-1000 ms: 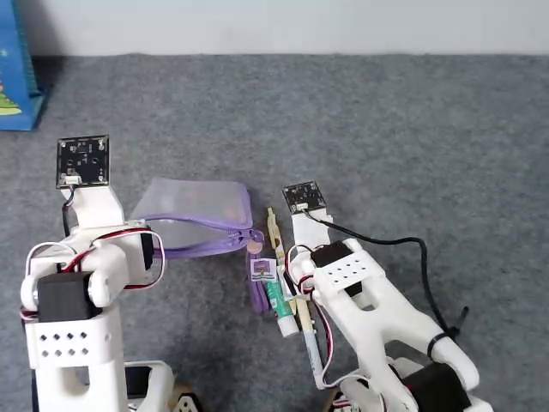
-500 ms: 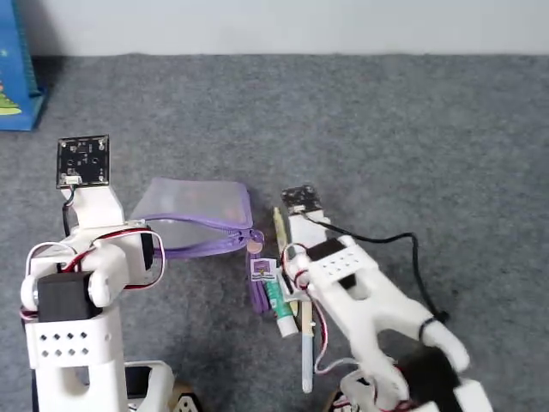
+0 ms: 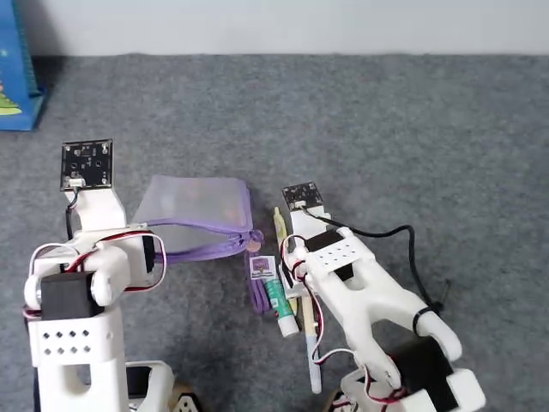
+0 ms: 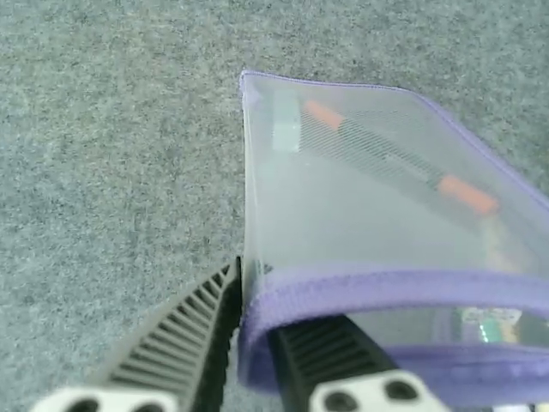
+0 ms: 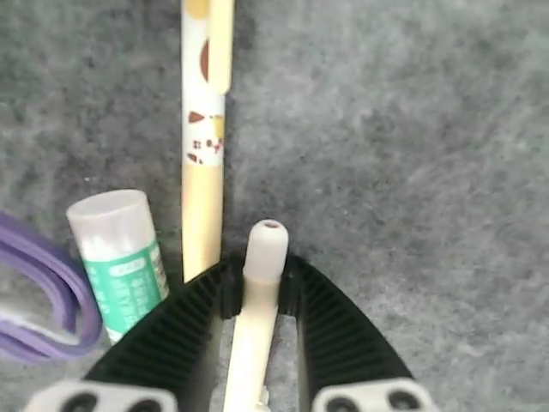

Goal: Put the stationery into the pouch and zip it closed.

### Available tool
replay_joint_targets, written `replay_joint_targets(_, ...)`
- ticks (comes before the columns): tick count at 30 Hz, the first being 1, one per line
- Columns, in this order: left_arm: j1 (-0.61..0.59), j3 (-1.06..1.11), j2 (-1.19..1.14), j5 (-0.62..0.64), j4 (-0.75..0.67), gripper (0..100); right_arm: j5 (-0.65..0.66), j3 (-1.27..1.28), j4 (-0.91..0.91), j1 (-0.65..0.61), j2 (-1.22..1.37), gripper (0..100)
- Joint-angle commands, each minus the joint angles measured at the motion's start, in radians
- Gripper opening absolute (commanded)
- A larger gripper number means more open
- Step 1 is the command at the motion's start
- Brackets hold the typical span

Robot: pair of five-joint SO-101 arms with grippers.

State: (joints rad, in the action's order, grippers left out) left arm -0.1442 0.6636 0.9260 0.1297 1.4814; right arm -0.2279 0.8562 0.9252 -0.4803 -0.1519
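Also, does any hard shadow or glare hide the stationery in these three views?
High view: even light, soft shadows only, no glare on the pouch. Left wrist view: the pouch's mesh wall dims the things inside, no glare. Right wrist view: carpet slightly darker around the right pincer on the white pen, no hard shadow.

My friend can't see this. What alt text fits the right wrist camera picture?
The claw is closed on a white pen, whose end pokes out between the jaws. Next to it, a yellow patterned pen, a green-labelled glue stick and a purple strap lie on grey carpet.
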Motion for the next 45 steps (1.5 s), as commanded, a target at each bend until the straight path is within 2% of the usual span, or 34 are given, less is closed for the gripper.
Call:
replay_joint_targets(1, -0.002, -0.007, 0.002, -0.011, -0.028, 1, 0.009, -0.012, 0.065, 0.001, -0.116, 0.8)
replay_joint_targets(7, 0.037, -0.013, -0.005, 0.018, -0.028, 1, 0.095, -0.014, 0.176, 0.001, -0.472, 0.8)
replay_joint_targets(11, 0.058, -0.050, -0.006, 0.038, -0.023, 1, 0.157, -0.014, 0.185, -0.005, -0.694, 0.8)
replay_joint_targets(16, 0.064, -0.102, -0.006, 0.040, -0.003, 1, 0.170, -0.021, 0.176, -0.010, -0.917, 0.8)
replay_joint_targets(23, 0.064, -0.119, -0.006, 0.040, -0.002, 1, 0.164, -0.106, 0.163, -0.206, -1.099, 0.8)
replay_joint_targets(27, 0.063, -0.117, -0.006, 0.040, 0.000, 1, 0.163, -0.117, 0.058, -0.318, -1.148, 0.8)
replay_joint_targets(32, 0.060, -0.116, -0.006, 0.038, 0.000, 1, 0.163, -0.114, -0.131, -0.384, -1.168, 0.8)
replay_joint_targets(45, 0.058, -0.114, -0.006, 0.032, 0.002, 1, 0.170, 0.048, -0.677, -0.403, -1.162, 0.8)
